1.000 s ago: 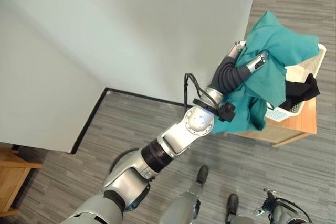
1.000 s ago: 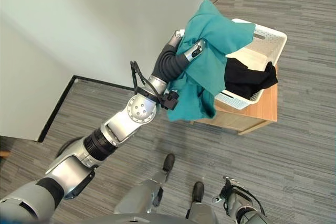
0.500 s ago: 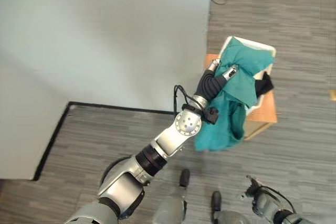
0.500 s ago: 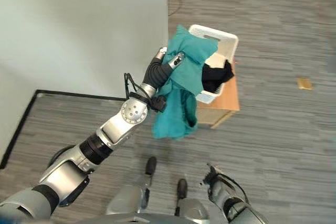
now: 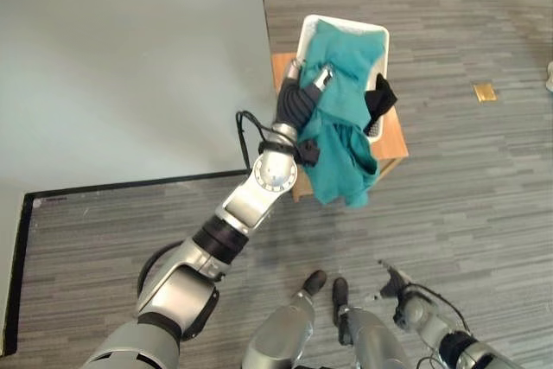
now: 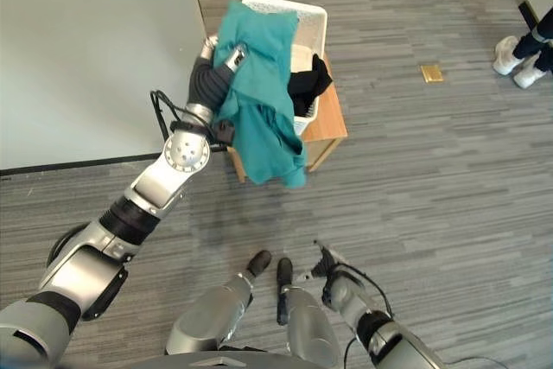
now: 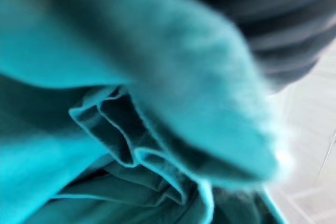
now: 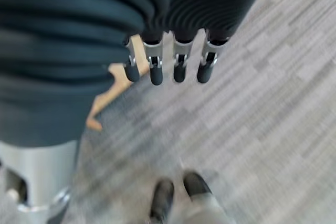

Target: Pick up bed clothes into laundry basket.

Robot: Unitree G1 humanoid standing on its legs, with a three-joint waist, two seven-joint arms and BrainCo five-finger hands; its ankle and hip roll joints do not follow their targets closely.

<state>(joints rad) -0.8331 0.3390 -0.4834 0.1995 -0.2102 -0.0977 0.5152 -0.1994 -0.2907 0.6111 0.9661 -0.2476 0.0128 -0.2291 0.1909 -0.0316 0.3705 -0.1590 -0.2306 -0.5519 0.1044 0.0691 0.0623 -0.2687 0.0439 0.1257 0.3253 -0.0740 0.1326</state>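
A teal cloth (image 5: 342, 140) is draped over my left hand (image 5: 304, 91), whose fingers are curled into it. The cloth's upper part lies in the white laundry basket (image 5: 379, 36), and its lower part hangs down past the front of the small wooden table (image 5: 394, 142) on which the basket stands. A black garment (image 5: 379, 98) hangs over the basket's rim beside the teal cloth. Teal folds (image 7: 131, 145) lie close in front of the left wrist camera. My right hand (image 6: 333, 281) hangs low at my side, its fingers (image 8: 178, 66) straight and holding nothing.
A wide pale flat surface (image 5: 121, 58) takes up the left side, right up against the table. Grey plank floor (image 5: 467, 179) spreads to the right. A small yellowish tag (image 5: 485, 91) lies on it, and a person's shoes (image 6: 517, 51) stand at the far right.
The view has swung, so the basket sits nearer the middle. My left hand has carried the teal cloth further over the basket, and more of it lies inside.
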